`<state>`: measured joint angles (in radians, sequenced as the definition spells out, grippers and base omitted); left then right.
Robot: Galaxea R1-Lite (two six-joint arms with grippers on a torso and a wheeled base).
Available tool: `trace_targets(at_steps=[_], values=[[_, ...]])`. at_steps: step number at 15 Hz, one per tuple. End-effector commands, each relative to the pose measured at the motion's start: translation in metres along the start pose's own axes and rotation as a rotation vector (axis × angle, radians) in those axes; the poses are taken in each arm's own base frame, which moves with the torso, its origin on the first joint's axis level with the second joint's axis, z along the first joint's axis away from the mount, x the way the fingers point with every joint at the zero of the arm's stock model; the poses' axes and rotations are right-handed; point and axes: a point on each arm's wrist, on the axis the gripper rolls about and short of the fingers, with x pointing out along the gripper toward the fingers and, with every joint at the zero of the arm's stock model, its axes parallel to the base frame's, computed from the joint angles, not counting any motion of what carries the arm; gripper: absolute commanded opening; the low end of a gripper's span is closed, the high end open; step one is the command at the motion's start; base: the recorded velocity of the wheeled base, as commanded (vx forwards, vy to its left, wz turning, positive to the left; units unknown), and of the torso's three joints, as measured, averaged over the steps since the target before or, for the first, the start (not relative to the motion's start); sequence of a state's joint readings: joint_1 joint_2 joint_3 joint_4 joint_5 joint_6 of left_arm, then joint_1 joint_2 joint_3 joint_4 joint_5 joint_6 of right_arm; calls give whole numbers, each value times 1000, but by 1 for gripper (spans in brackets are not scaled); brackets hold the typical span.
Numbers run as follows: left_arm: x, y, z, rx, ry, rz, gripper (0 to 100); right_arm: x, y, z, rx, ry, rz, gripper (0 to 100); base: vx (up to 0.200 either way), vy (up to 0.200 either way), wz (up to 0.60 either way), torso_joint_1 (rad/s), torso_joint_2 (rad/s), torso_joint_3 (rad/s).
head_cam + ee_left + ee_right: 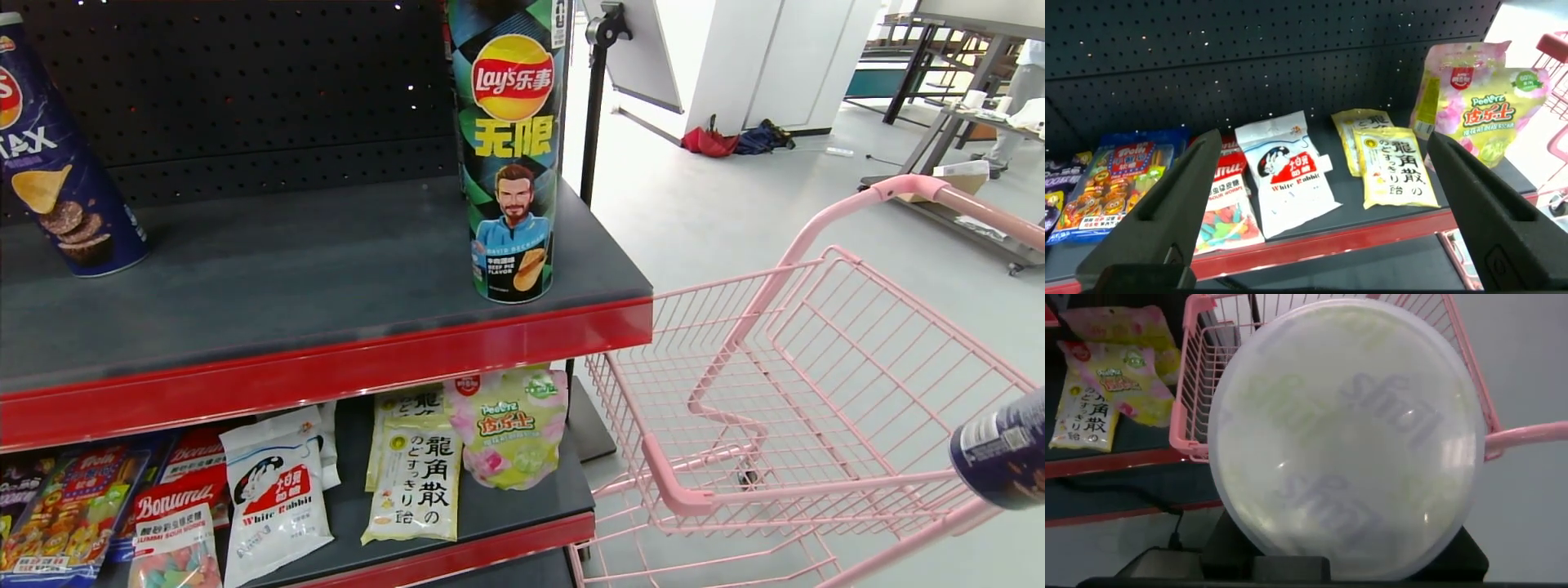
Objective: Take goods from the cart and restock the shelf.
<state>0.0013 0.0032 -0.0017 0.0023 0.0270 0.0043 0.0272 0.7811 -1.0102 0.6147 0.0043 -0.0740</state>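
A dark blue chip can (pixel 1002 459) hangs in the air at the far right, over the near corner of the empty pink cart (pixel 816 367). My right gripper is shut on it; the can's clear lid (pixel 1347 433) sits right before the wrist camera and hides the fingers. On the upper shelf (pixel 286 269) a green chip can (pixel 513 155) stands upright near the right end, and a blue chip can (pixel 49 180) stands at the left. My left gripper (pixel 1323 143) is open in front of the lower shelf (pixel 1372 233), holding nothing.
The lower shelf holds a white candy bag (pixel 273 490), yellow bags (pixel 416 474), a pink-green bag (pixel 510 429) and several more packets to the left. A black stand pole (pixel 594 98) rises behind the shelf's right end. Open grey floor lies beyond the cart.
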Motion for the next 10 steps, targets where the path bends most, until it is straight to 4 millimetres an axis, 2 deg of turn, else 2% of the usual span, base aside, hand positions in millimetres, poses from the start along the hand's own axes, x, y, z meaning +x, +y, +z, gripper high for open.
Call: trace_targets(at_steps=[1,2,6,10], values=[[0,0,0,0,1,1,100,-23,2,-30,-6,-53,-31,0,0,0,0,0,0,0],[0,0,0,0,1,1,100,-23,2,-31,-6,-50,-30,0,0,0,0,0,0,0],[0,0,0,0,1,1,100,-24,4,-57,-33,-33,-31,0,0,0,0,0,0,0],[0,0,0,2,2,1,100,-24,4,-65,-44,-29,-27,0,0,0,0,0,0,0]])
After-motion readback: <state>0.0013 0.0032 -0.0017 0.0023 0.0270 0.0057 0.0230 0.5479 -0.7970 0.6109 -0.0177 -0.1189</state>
